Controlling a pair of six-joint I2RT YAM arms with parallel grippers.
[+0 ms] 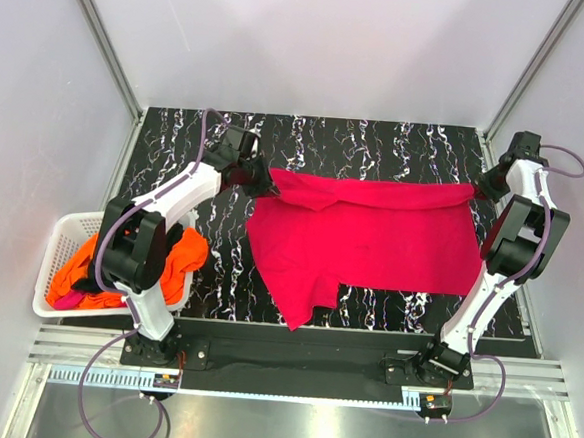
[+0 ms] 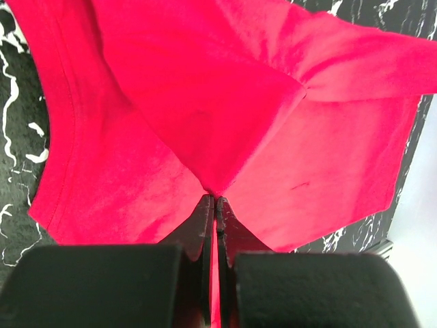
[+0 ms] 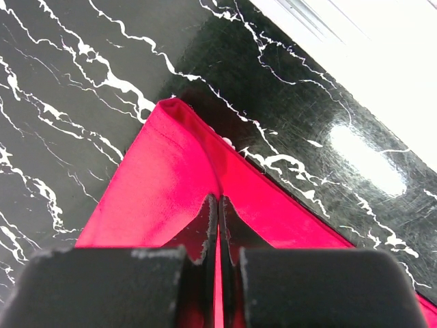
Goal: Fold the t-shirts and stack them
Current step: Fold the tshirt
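Observation:
A magenta-red t-shirt (image 1: 366, 234) lies spread across the black marbled table, one part hanging toward the front edge. My left gripper (image 1: 271, 187) is shut on its far left corner; the left wrist view shows the cloth (image 2: 205, 109) pinched between the closed jaws. My right gripper (image 1: 478, 189) is shut on the far right corner; the right wrist view shows the hem (image 3: 164, 184) pinched between the jaws. The top edge is stretched between both grippers. Orange t-shirts (image 1: 184, 252), with a bit of pink (image 1: 69, 300) and black, sit in the basket.
A white slatted basket (image 1: 57, 253) stands at the left edge of the table beside the left arm. White enclosure walls surround the black marbled table (image 1: 377, 150). A metal rail runs along the front.

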